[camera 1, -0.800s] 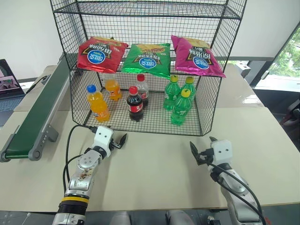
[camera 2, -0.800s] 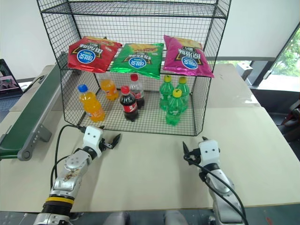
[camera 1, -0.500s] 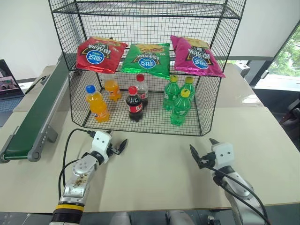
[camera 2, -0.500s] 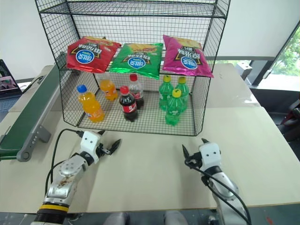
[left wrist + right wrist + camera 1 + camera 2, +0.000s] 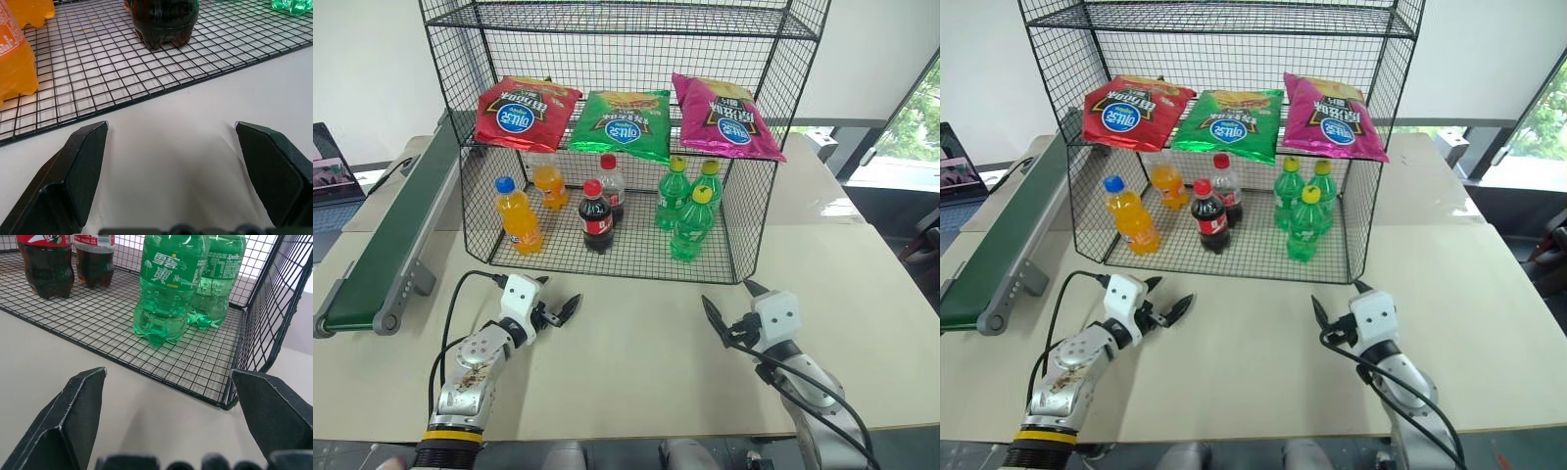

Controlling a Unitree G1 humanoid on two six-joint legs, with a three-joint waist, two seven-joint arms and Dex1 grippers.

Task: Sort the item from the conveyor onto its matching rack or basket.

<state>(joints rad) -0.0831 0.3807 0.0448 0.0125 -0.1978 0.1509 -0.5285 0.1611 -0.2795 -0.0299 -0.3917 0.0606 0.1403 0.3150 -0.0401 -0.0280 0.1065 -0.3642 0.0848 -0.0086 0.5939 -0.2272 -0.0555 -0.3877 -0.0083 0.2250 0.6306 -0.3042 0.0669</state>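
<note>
The red crisp bag lies flat at the left of the black wire rack's middle shelf. The conveyor, with its dark green belt and grey rails, runs along the table's left side. My left gripper hovers low over the table in front of the rack's left half, open with nothing between its fingers. My right gripper stands open in front of the rack's right corner, holding nothing. The right wrist view shows its fingers spread wide before the green bottles.
A green bag and a magenta bag lie beside the red one. The bottom tier holds orange bottles, cola bottles and green bottles. The beige table spreads between both grippers. A laptop sits far left.
The camera has hardly shifted. Both grippers stay open and in nearly the same place in front of the rack.
</note>
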